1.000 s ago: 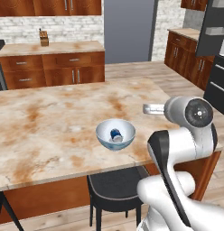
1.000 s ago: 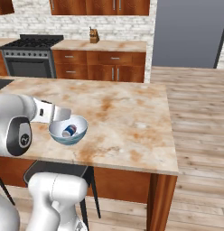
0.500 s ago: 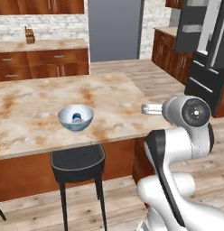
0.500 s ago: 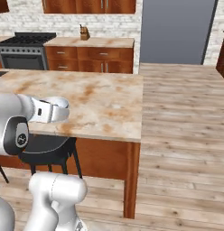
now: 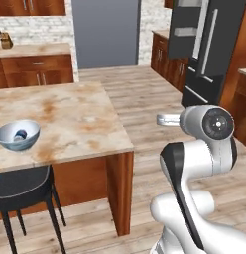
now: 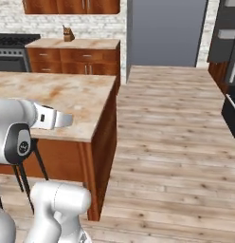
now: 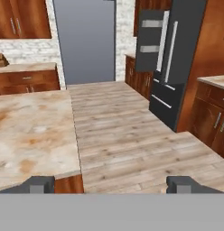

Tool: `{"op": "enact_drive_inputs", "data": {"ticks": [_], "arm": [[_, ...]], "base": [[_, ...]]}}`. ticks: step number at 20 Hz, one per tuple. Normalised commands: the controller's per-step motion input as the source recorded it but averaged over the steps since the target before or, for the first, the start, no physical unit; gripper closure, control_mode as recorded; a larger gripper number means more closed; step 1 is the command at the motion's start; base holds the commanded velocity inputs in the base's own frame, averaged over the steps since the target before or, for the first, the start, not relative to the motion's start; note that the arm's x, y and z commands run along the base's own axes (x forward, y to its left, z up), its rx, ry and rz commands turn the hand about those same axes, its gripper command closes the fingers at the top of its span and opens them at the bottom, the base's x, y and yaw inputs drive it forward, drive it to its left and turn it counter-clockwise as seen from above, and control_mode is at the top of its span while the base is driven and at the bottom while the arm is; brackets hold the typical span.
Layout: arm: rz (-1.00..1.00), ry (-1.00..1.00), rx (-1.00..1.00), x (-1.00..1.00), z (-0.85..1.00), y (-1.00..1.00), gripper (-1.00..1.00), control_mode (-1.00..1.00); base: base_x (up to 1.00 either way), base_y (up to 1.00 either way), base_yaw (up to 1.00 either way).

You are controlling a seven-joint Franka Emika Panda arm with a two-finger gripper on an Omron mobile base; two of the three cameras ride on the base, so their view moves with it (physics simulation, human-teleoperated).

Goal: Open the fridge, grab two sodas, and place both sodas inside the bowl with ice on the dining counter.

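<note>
The bowl (image 5: 18,135) stands on the dining counter (image 5: 70,116) near its front edge, with a dark blue soda (image 5: 19,134) lying in it. The dark fridge (image 7: 179,67) stands across the wood floor at the right, its upper door (image 7: 151,39) swung open; it also shows at the right edge as the fridge (image 6: 230,52) and as the fridge (image 5: 212,49). My gripper (image 7: 110,184) is open and empty, looking over the counter's corner and floor toward the fridge. The hand (image 5: 167,119) hangs off the counter's right end.
A black stool (image 5: 21,181) sits tucked under the dining counter. Wall cabinets with a knife block (image 6: 67,33) and a stove (image 6: 10,43) line the back. A grey panel (image 5: 106,32) fills the far wall. Brown cabinets (image 7: 212,115) flank the fridge. Wood floor (image 6: 167,123) lies between.
The base has swung to the right, so the whole scene has slid left: the bowl is now at the far left and the fridge has come into view. The gripper stays open.
</note>
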Motion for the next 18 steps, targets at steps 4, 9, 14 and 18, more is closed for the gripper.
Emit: {"op": "enact_drive_inputs", "data": {"ticks": [4,9,14,18], "arm": [[0.0,0.0,0.0,0.0,0.0,0.0,-1.0,1.0],[0.0,0.0,0.0,0.0,0.0,0.0,-1.0,1.0],[0.0,0.0,0.0,0.0,0.0,0.0,-1.0,1.0],[0.0,0.0,0.0,0.0,0.0,0.0,-1.0,1.0]], "base": [[0.67,-1.0,0.0],[0.94,-0.95,0.09],[1.0,-0.71,0.13],[1.0,-0.4,0.05]]}}
